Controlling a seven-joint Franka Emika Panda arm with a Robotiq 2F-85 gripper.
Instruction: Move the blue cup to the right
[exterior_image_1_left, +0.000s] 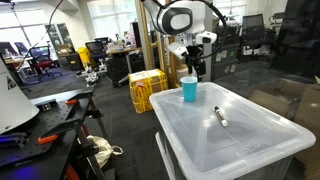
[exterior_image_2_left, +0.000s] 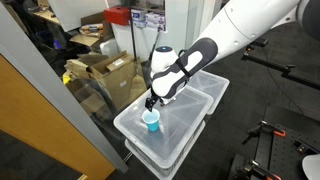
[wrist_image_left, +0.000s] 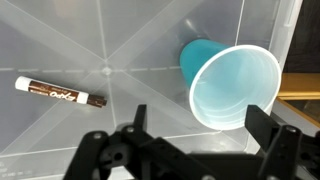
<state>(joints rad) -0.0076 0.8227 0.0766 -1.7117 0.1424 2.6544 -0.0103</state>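
The blue cup (exterior_image_1_left: 189, 89) stands upright, wide rim up, on the translucent lid (exterior_image_1_left: 250, 140) of a plastic storage bin, close to one corner of this lid. In the wrist view the inside of the cup is empty, and its narrow base rests on the lid near the lid's edge. A dry-erase marker (wrist_image_left: 62, 94) lies flat nearer to the middle of the lid, well apart from the cup, so I judge it is not part of this job.

The gripper (wrist_image_left: 195, 112) hangs over the same corner of the lid, above the cup. Its fingers (wrist_image_left: 138, 120) are spread wide, but no wider than the rim, and they hold nothing. In an exterior view the gripper (exterior_image_2_left: 152, 103) is just over the rim; whether it touches the rim I cannot tell.

This posture fits an approach before the grasp: the jaws are open, with one finger over the inside of the cup, so they can close on its wall at the rim. In the wrist view the cup sits more toward one finger than in the centre, which fits a grasp of the wall on one side.

The cup looks light and it tapers, so a squeeze low on its wall may let it slip or tip. The lid has raised ribs that cross at its middle, and the cup is near the lid's edge. Lifting it seems safer than sliding it.
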